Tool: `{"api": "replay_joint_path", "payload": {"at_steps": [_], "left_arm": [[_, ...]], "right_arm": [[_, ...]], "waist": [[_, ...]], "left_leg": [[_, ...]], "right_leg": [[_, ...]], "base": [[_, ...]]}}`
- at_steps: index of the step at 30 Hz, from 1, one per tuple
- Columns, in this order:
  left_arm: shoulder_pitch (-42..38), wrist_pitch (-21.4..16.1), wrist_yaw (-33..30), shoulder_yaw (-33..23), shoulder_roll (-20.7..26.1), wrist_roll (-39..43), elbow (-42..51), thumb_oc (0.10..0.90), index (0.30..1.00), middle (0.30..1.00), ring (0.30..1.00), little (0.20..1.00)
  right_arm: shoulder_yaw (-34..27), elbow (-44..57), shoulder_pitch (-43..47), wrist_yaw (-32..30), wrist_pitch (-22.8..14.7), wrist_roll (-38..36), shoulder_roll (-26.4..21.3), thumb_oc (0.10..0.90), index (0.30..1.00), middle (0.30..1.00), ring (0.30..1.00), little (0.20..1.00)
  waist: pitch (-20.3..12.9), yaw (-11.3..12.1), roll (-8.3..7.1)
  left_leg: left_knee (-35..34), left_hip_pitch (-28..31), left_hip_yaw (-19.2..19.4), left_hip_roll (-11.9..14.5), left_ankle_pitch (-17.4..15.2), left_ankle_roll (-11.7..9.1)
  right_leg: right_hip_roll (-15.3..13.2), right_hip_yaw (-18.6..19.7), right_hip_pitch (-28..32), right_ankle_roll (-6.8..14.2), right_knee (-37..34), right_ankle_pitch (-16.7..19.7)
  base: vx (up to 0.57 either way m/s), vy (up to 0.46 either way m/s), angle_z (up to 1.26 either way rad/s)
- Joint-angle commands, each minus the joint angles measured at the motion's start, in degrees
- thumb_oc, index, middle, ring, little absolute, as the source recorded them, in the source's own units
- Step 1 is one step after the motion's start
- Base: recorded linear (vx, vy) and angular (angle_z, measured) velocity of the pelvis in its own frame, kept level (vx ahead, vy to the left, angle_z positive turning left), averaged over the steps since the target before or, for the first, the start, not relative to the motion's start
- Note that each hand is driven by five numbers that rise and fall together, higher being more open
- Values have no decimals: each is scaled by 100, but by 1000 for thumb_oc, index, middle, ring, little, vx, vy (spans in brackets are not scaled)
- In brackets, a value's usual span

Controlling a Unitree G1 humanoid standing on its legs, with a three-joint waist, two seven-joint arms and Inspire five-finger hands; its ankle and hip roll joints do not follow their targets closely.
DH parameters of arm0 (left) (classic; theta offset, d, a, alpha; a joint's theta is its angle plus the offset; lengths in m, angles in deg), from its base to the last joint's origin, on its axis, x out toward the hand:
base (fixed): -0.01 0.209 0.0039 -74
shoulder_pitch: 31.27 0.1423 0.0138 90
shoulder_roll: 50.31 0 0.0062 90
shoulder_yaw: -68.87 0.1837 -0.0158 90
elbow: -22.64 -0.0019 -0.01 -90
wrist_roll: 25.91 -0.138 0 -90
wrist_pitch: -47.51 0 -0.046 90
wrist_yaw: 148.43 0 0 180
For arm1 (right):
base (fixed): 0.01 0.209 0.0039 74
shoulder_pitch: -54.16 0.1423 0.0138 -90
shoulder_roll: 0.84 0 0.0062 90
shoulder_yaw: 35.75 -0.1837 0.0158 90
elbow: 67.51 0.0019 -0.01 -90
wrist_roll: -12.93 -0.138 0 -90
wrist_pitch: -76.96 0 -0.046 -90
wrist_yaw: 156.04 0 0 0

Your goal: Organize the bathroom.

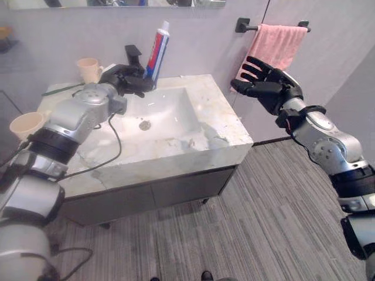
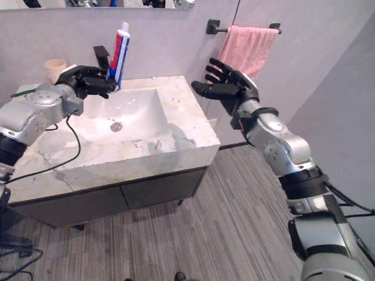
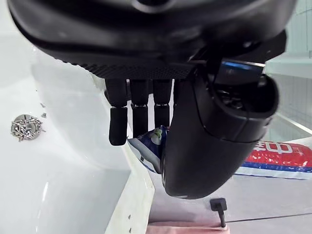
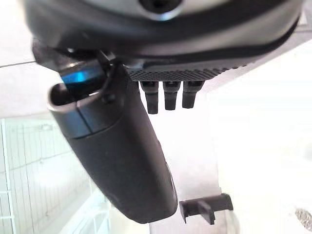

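Left hand (image 1: 126, 79) at the back rim of the sink (image 1: 170, 111), fingers curled round the base of the toothpaste tube (image 1: 157, 51), held upright beside the black faucet (image 1: 133, 54). Farther right, right hand (image 1: 262, 82) raised with fingers spread, just before the pink towel (image 1: 275, 45), touching nothing.

Print on the red, white and blue toothpaste tube (image 1: 157, 51) held in the left hand above the back of the sink surface (image 1: 228, 126), too small to make out. In the left wrist view, white characters on the tube's red band, partly cut off, not legible. No other lettering, numbers or signs.
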Motion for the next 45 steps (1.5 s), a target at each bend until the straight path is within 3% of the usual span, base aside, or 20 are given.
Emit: {"api": "replay_joint_path", "payload": {"at_steps": [1, 24, 33, 45], "left_arm": [[-945, -1055, -190, -51, 35, 130, 62, 400, 300, 300, 300, 300], [-473, -1172, 534, 195, -462, -15, 125, 400, 300, 300, 300, 300], [-362, -1210, 630, 330, -687, -95, 143, 400, 300, 300, 300, 300], [-209, -1143, 683, 340, -807, -199, 273, 400, 300, 300, 300, 300]], "right_arm": [[-122, -203, 1015, -155, -827, -432, -77, 800, 900, 900, 900, 900], [229, -924, 1586, -2, -882, -1072, 360, 800, 900, 900, 900, 900], [416, -1083, 1673, 105, -1053, -913, 642, 800, 900, 900, 900, 900], [496, -1060, 1758, 159, -1183, -742, 658, 800, 900, 900, 900, 900]], "waist": [[-858, 99, 177], [-967, 327, 116], [-965, 385, 84], [-992, 413, 46]], "left_leg": [[27, -195, -534, 84, -30, -177], [59, -241, -756, 25, -29, -107], [65, -252, -788, 8, -45, -81], [44, -234, -786, -20, -66, -60]], "right_leg": [[141, -528, -190, 399, 637, -456], [95, -424, -277, 450, 637, -323], [84, -350, -301, 469, 652, -309], [62, -250, -324, 517, 644, -268]], "base": [[39, 14, 7], [30, 8, 8], [39, 15, 9], [31, 15, 7]]}}
